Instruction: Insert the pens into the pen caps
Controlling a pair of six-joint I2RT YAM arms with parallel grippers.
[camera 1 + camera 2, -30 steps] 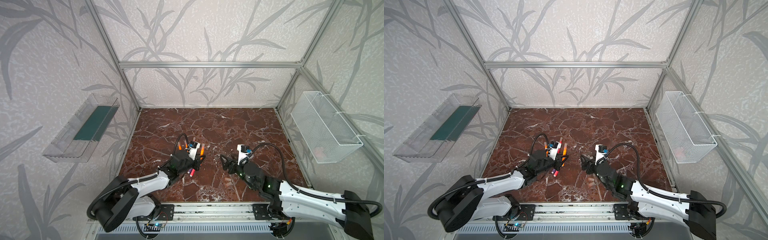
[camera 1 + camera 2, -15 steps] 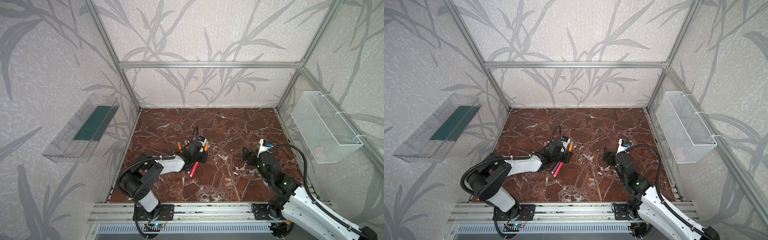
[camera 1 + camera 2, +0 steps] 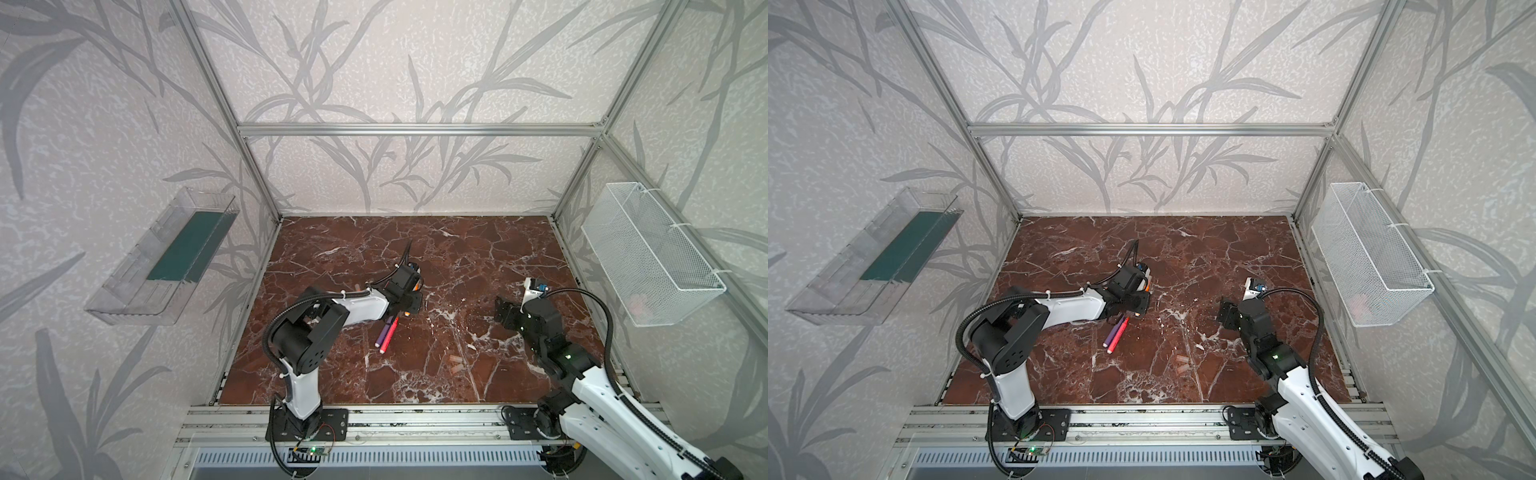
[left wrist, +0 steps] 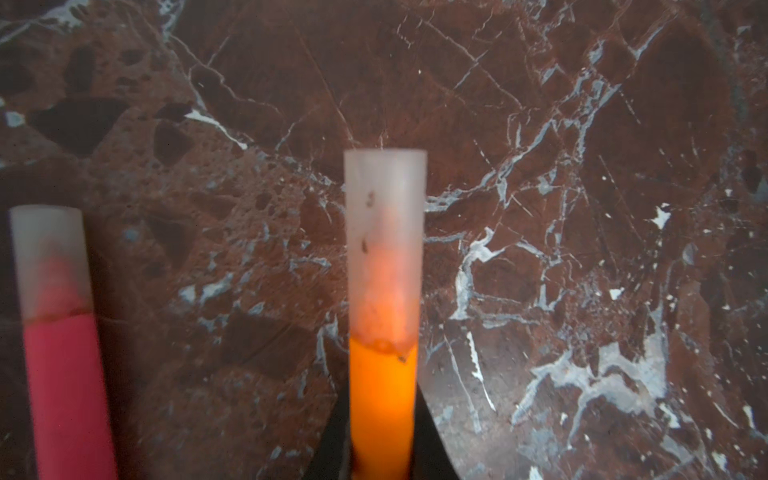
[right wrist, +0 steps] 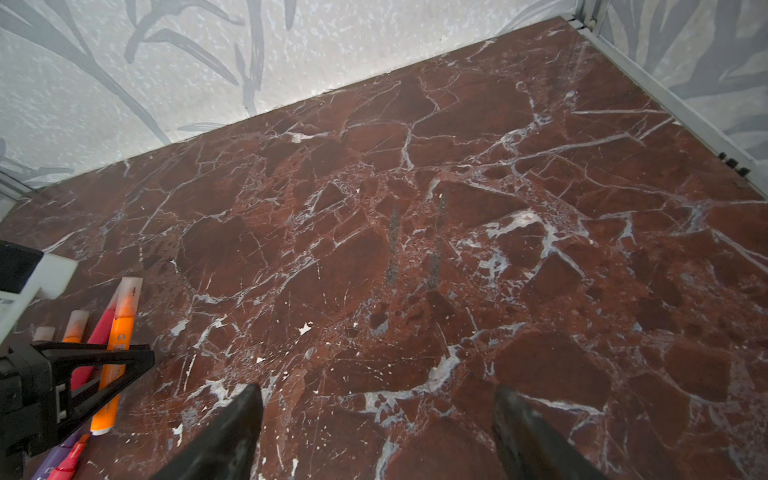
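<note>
Left jaws: closed on the orange pen (image 4: 382, 407), with its cap (image 4: 384, 249) seated over the tip. The left gripper (image 3: 410, 306) sits low near mid-bench.
Right jaws: wide apart and empty. The right gripper (image 5: 378, 392) is over bare bench (image 3: 478, 249).
Change: a second ago the grippers stood close together. The right one has since backed off toward the right edge.
Meaning: this pen looks finished and is probably due for set-down beside the capped red-pink pen (image 4: 62, 395).
Remaining: the purple pen (image 3: 383, 330) and the bare red-pink pen (image 3: 390, 336) lie side by side. Two loose caps (image 3: 455, 363) sit near the front edge.
</note>
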